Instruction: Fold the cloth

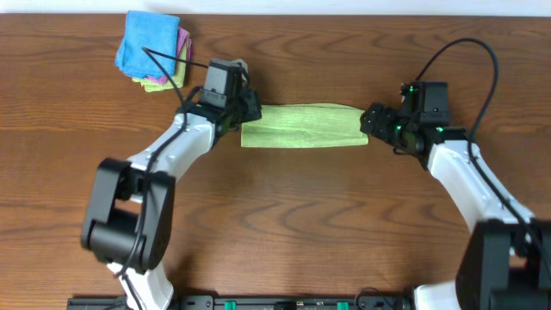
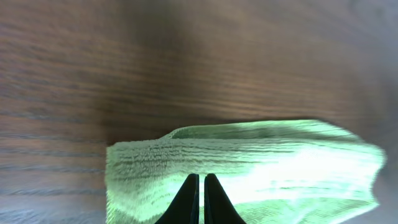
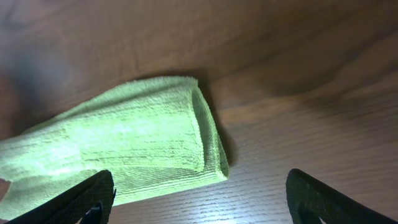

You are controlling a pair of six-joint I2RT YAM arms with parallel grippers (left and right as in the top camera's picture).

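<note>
The cloth (image 1: pixel 301 126) lies as a long folded strip on the surface (image 1: pixel 301 215) between your tools. The left tool (image 2: pixel 199 186) is together at one end; the right tool (image 1: pixel 370 120) stands apart. Pinch every layer, then bring end to end squarely.

Open table (image 1: pixel 301 215) before and behind the cloth (image 1: pixel 301 127); stacked cloths (image 1: pixel 153 50) near left gripper (image 1: pixel 244 116), seemingly not touching.

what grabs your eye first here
A lime-green cloth, folded into a long strip, lies on the wooden table. The left gripper sits shut at its left end, the right gripper open at its right end. A blue-topped cloth stack sits in the far-left corner.
</note>
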